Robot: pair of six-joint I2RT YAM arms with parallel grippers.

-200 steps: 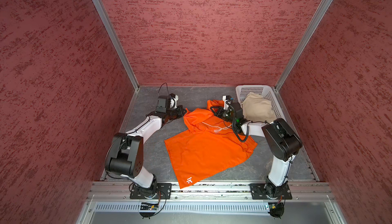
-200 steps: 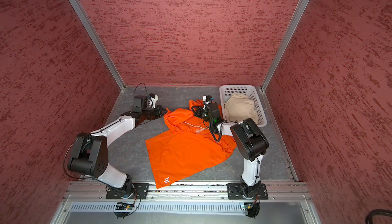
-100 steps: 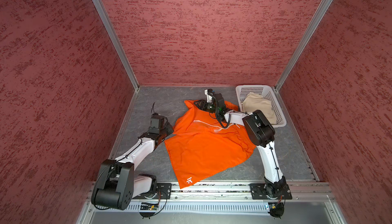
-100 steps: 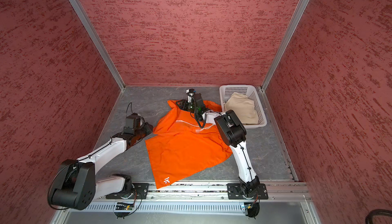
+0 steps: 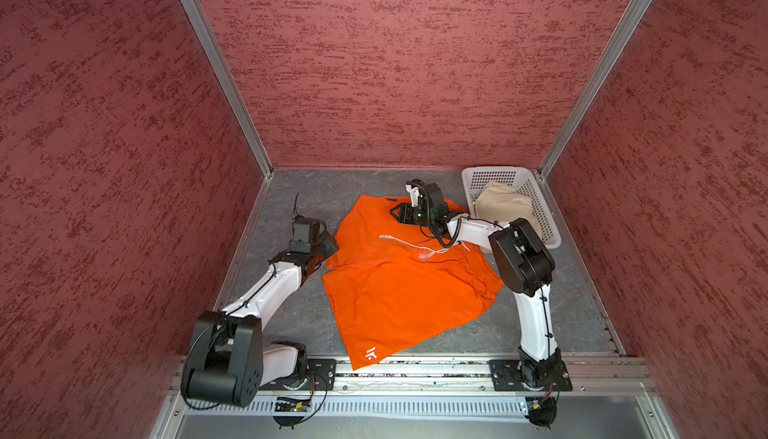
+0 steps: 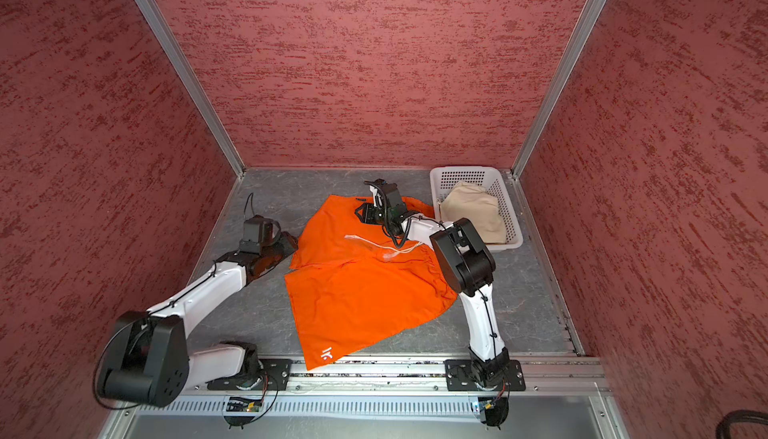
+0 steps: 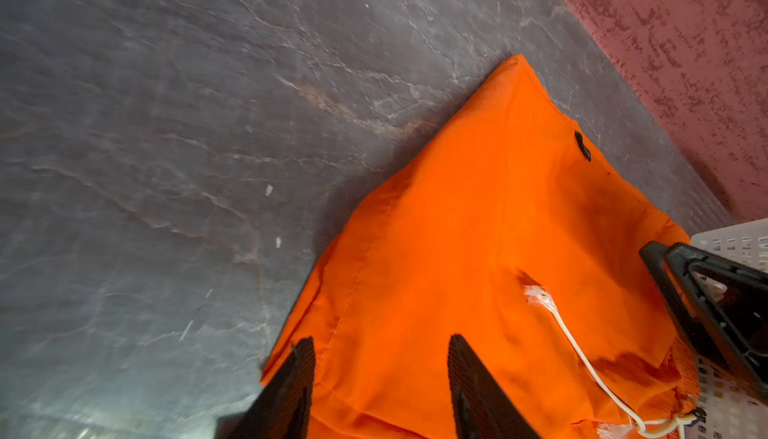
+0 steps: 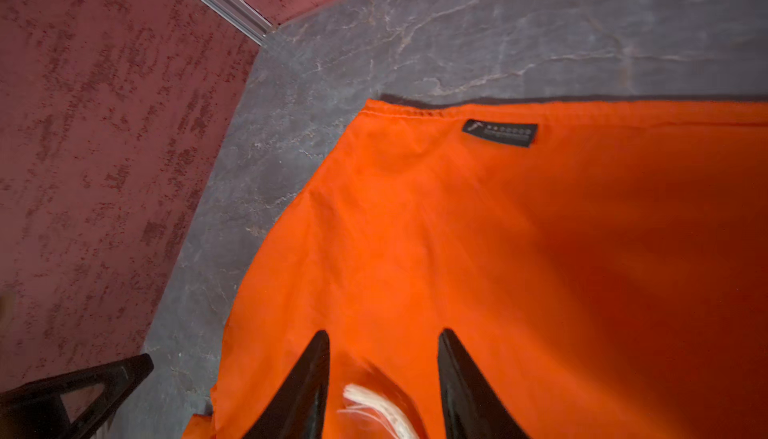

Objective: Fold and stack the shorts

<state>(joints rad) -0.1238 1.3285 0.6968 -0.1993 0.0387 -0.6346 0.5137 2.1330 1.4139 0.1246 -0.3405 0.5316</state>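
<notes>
Orange shorts [image 5: 399,291] on grey tabletop [image 5: 299,200], spread nearly flat, not folded yet; beige shorts [image 5: 503,208] bunched in white basket [image 5: 494,176], unfolded, unstacked. Left gripper [image 7: 381,339], right gripper [image 8: 384,333]: jaws apart, empty, above orange cloth.

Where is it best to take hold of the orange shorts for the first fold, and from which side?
Probably the near hem corner by the white logo, approached from the front rail. That leg of the orange shorts lies flat, and its corner reaches onto the rail, so one tool finger could slide underneath.
</notes>
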